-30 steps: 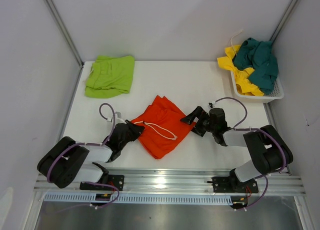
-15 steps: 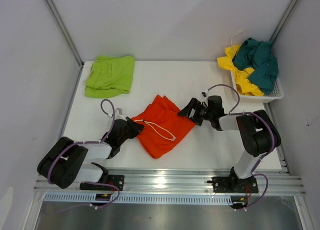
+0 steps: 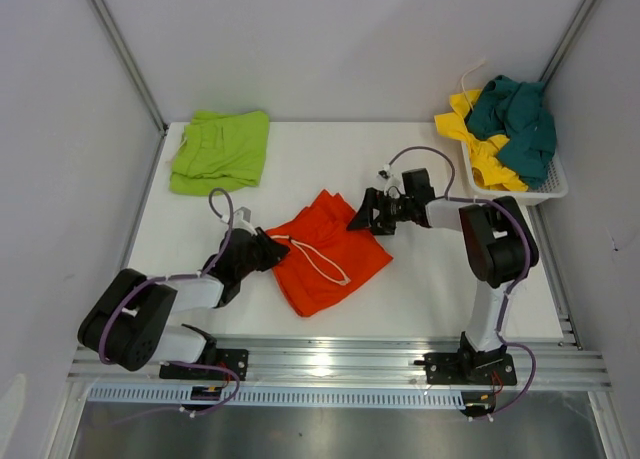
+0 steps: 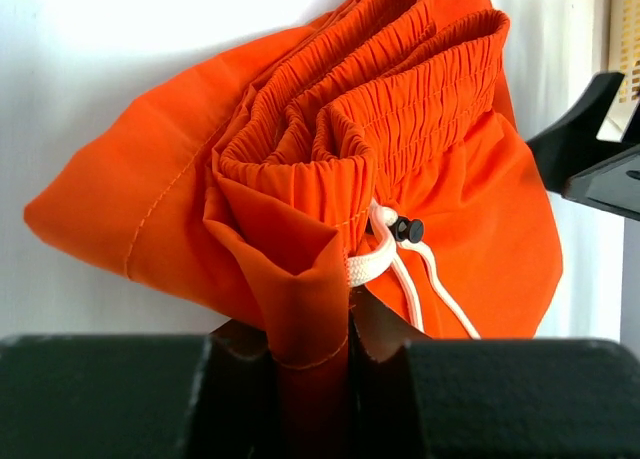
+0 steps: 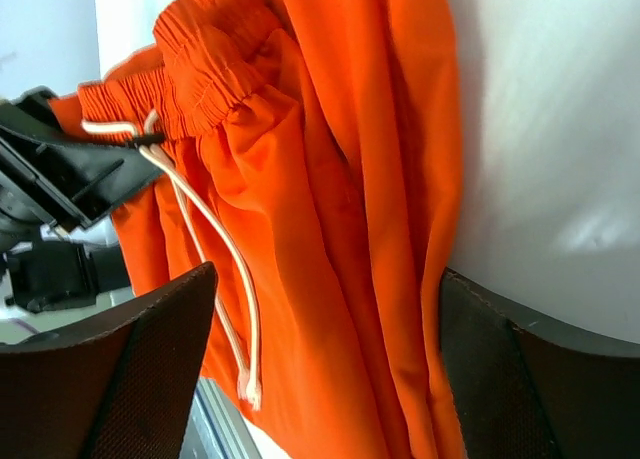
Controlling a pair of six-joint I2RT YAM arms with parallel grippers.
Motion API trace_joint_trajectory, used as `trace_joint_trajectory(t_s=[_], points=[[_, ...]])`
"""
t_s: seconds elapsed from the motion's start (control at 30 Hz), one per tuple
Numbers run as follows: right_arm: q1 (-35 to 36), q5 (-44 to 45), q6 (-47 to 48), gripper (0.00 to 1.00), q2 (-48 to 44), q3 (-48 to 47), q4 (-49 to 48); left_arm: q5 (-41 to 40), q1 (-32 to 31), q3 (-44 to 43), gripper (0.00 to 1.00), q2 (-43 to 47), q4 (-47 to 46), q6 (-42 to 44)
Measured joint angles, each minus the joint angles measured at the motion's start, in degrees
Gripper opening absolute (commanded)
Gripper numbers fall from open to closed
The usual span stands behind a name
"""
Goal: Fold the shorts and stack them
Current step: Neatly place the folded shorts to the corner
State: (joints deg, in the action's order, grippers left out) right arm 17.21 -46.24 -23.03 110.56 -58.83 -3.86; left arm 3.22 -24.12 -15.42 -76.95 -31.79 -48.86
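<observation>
The orange shorts [image 3: 325,251] lie crumpled at the table's middle, white drawstring [image 3: 320,261] across them. My left gripper [image 3: 264,251] is shut on a hem fold at their left edge; in the left wrist view the cloth [image 4: 300,169] runs down between the closed fingers [image 4: 310,354]. My right gripper [image 3: 362,215] is open at their far right edge. In the right wrist view its fingers [image 5: 150,329] stand wide on either side of the orange folds [image 5: 340,199]. A lime green pair [image 3: 220,151] lies folded at the far left.
A white mesh basket [image 3: 545,191] at the far right corner holds yellow shorts [image 3: 480,149] and dark teal shorts [image 3: 520,124]. White walls close in the table on three sides. The arm bases and a metal rail [image 3: 340,359] run along the near edge.
My right gripper has swung left and farther back, from beside the orange shorts to over their far right edge, jaws narrowing slightly. The left gripper keeps its hold and has shifted slightly forward.
</observation>
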Motion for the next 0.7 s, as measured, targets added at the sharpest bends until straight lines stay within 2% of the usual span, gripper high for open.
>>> trace_joint_trajectory(t_s=[0.1, 0.27, 0.47, 0.53, 0.57, 0.63, 0.67, 0.7], points=[[0.6, -1.8, 3.3, 0.86, 1.8, -3.0, 2.8, 1.2, 0.8, -1.1, 0.0, 0.0, 1.1, 1.4], [2.1, -2.0, 6.8, 0.75, 2.6, -4.7, 5.9, 3.1, 2.1, -3.2, 0.0, -1.2, 2.9, 3.0], [3.9, -1.6, 8.6, 0.72, 3.2, -6.0, 8.6, 4.1, 2.5, -6.6, 0.0, -3.3, 5.2, 4.5], [4.9, -0.9, 8.8, 0.63, 3.3, -6.4, 9.0, 4.5, 2.7, -8.0, 0.0, -4.1, 5.9, 5.0], [5.3, -0.2, 8.7, 0.53, 3.3, -6.4, 9.1, 4.6, 2.7, -8.6, 0.0, -4.5, 6.1, 5.2], [5.8, 0.9, 8.3, 0.43, 3.5, -6.4, 9.4, 4.7, 3.0, -9.7, 0.0, -5.3, 6.7, 5.6], [6.0, 1.6, 8.0, 0.29, 3.7, -6.4, 9.6, 4.7, 3.1, -10.3, 0.0, -5.7, 7.2, 5.9], [6.1, 2.0, 7.7, 0.25, 4.0, -6.4, 9.6, 4.7, 3.2, -10.9, 0.0, -6.1, 7.6, 6.1]])
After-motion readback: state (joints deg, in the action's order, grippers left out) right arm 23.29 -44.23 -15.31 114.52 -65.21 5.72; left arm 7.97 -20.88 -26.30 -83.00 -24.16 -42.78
